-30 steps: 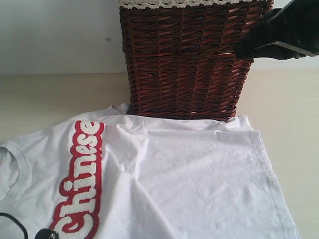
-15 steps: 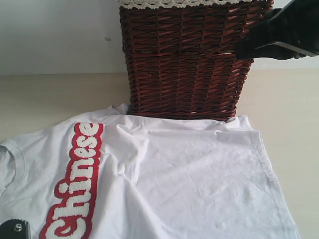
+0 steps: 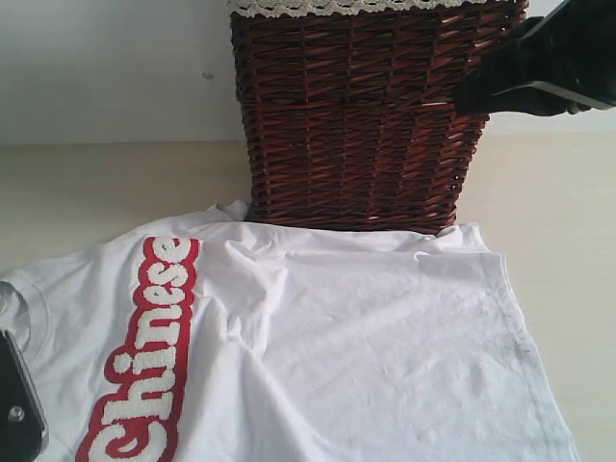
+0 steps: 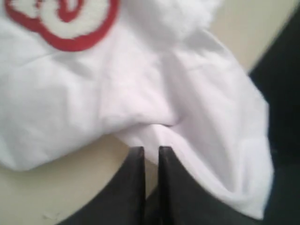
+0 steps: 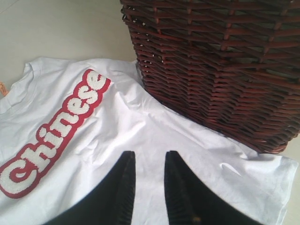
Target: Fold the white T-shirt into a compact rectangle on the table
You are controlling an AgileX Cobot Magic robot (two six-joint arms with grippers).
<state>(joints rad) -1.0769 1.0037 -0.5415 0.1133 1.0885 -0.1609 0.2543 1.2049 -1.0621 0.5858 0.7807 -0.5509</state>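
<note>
The white T-shirt (image 3: 385, 346) lies spread on the table (image 3: 115, 183) in front of the basket, its red-edged "Chinese" lettering (image 3: 144, 356) running down its left part. My left gripper (image 4: 151, 149) is low at the shirt's left edge, its jaws a narrow gap apart with nothing between them; a raised fold of the T-shirt (image 4: 154, 108) lies just past the tips. In the exterior view only a dark piece of the left gripper (image 3: 14, 404) shows at the lower left. My right gripper (image 5: 150, 153) hangs open above the T-shirt (image 5: 140, 126), holding nothing.
A dark wicker basket (image 3: 356, 115) with cream lace trim stands at the back, touching the shirt's far edge. The right arm (image 3: 549, 58) hangs at the basket's upper right. Bare tabletop lies left and right of the basket. A small orange neck tag (image 5: 2, 88) shows.
The shirt's left part with the lettering has shifted and settled flatter. My left gripper has moved to the lower left edge of the exterior view. The right arm has not moved.
</note>
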